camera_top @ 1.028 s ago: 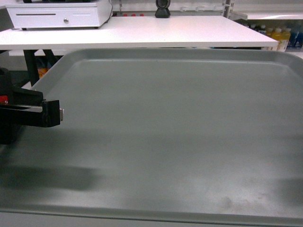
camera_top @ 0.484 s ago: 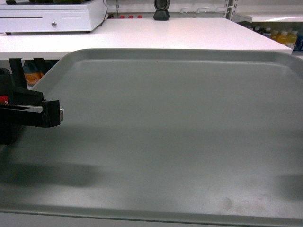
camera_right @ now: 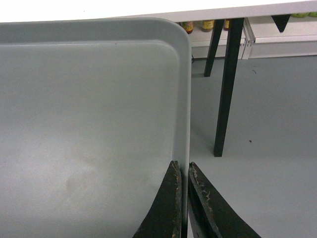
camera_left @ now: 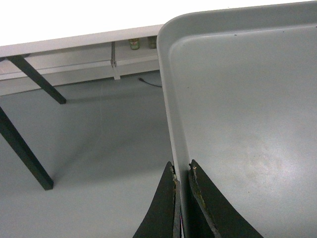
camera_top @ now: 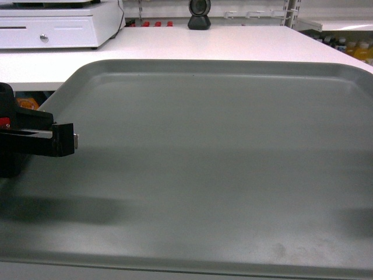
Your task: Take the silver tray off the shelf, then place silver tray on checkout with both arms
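Our left pincer (camera_left: 181, 171) is clenched on the left rim of the tray (camera_top: 221, 151), which hangs in the air just short of the white surface (camera_top: 233, 41), and our right pincer (camera_right: 182, 171) is clamped on the right rim. With such thin grips on a wide tray, we judge that uneven arm motion could twist it loose, or its far edge could catch the surface's near edge. Bare top lies ahead between the cash drawer (camera_top: 52, 26) and the scanner (camera_top: 199, 14), giving room to set down.

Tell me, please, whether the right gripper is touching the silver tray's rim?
Touching. In the right wrist view the right gripper has one finger on each side of the silver tray rim, closed on it with no gap.
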{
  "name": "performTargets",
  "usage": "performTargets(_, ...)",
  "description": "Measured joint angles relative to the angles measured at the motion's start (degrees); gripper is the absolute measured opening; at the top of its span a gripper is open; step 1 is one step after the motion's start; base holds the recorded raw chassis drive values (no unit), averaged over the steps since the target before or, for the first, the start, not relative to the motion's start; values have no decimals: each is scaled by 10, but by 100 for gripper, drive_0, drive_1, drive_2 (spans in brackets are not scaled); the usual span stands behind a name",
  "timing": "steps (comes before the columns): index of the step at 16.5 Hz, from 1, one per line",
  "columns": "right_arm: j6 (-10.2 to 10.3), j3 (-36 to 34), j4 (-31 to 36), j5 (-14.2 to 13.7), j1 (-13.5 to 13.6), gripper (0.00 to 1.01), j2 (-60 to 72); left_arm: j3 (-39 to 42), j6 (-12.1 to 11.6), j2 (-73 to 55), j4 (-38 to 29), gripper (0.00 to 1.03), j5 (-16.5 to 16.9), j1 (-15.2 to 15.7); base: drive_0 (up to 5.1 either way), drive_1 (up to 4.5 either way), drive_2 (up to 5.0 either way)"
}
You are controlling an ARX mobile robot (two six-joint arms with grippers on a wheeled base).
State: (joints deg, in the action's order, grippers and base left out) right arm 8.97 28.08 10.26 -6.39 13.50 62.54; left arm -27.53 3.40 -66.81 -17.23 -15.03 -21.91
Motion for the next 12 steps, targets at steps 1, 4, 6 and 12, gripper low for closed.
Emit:
performTargets(1,0,0,0,0,0,2,0,0,0,0,2,4,0,0,10,438,-417)
performTargets(4,0,0,1,-1,0,2,0,0,0,0,-1,4,0,0,10,438,-417)
performTargets(6,0,0,0,0,0,2,0,0,0,0,-1,4,0,0,10,438,-417)
performTargets(12,0,0,0,0,0,2,0,0,0,0,0,4,0,0,8,436,-419)
